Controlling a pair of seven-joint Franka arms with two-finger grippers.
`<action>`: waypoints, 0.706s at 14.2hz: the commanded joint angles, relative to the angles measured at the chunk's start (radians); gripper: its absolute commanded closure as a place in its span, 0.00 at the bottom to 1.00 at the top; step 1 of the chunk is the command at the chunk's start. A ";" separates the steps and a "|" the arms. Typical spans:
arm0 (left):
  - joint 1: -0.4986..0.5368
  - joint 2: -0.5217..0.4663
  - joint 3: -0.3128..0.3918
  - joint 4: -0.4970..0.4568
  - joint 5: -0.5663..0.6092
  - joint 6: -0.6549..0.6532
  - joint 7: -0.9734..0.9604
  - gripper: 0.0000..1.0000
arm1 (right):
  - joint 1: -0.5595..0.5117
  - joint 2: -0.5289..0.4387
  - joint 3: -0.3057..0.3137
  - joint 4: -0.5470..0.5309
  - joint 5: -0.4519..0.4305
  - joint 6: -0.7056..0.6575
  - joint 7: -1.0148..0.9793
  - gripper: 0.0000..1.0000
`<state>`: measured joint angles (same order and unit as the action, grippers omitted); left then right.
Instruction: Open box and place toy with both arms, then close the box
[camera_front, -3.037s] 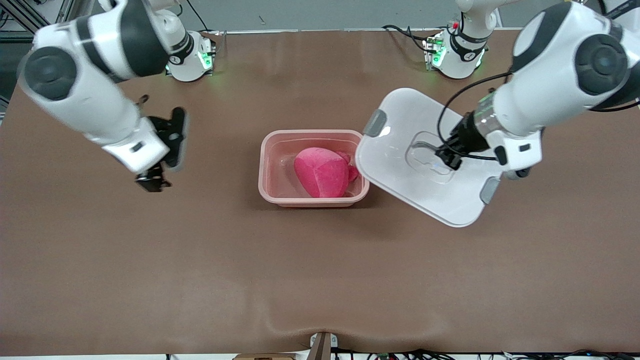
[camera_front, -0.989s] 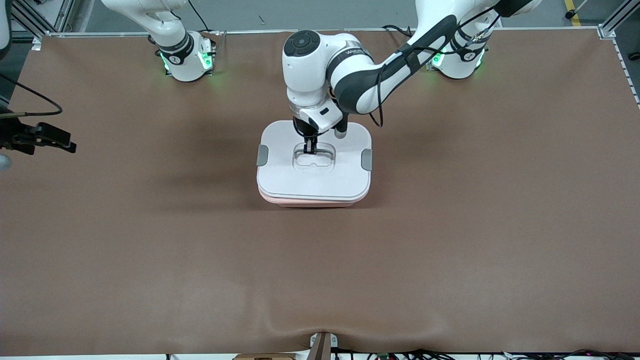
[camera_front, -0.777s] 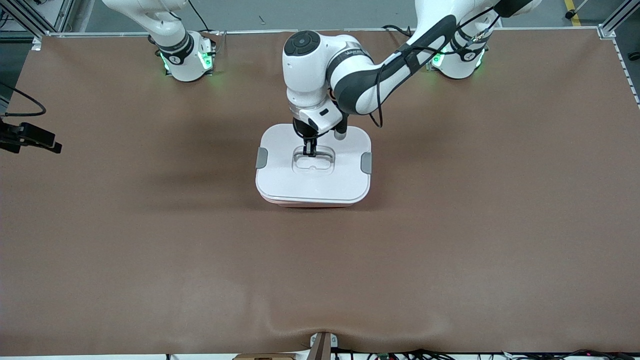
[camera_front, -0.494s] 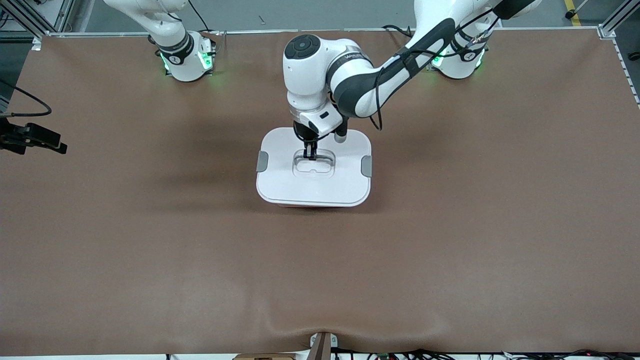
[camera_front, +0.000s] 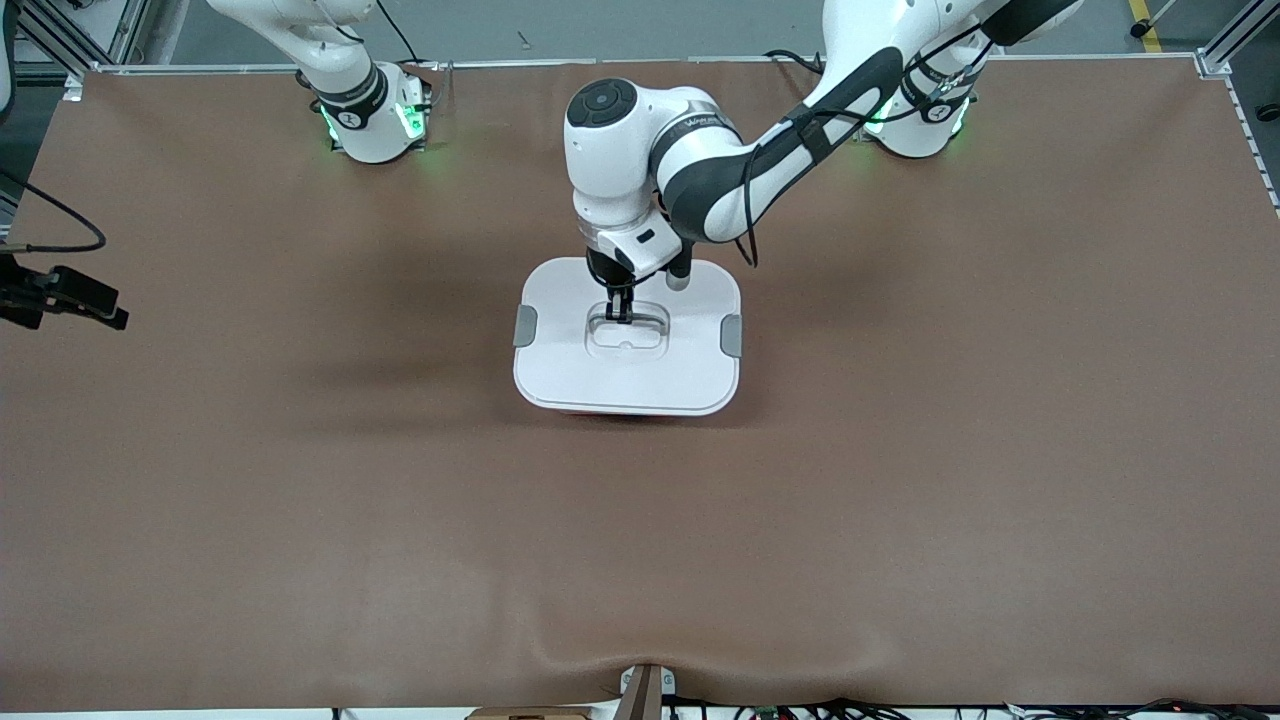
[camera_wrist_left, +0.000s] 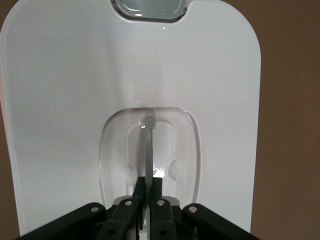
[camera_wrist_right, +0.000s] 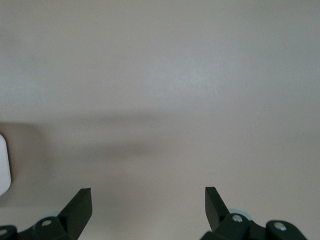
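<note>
Front view: white lid (camera_front: 628, 375) covering the box at frame centre
We see left gripper (camera_front: 620, 314) pinching the clear handle (camera_wrist_left: 148, 145); right gripper (camera_wrist_right: 148, 207) at middle-left edge, jaws spread

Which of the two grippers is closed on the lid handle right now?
The left gripper, over the box, is shut on the clear handle in the white lid. The right gripper stands open, holding nothing, at the right arm's end.

No legible text or labels.
</note>
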<state>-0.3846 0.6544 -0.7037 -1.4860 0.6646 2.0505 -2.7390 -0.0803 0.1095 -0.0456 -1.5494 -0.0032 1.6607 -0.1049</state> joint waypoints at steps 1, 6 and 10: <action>-0.008 0.013 0.000 0.017 0.052 -0.003 -0.102 1.00 | -0.006 0.019 0.004 0.018 0.002 0.007 0.007 0.00; -0.007 0.007 0.000 0.007 0.043 -0.013 -0.102 1.00 | 0.002 0.013 0.004 0.026 0.009 0.002 0.007 0.00; -0.007 0.011 0.000 -0.002 0.041 -0.015 -0.122 1.00 | -0.003 0.004 0.003 0.031 0.008 -0.004 0.007 0.00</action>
<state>-0.3838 0.6560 -0.7002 -1.4899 0.6653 2.0495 -2.7456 -0.0797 0.1246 -0.0444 -1.5305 -0.0013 1.6738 -0.1049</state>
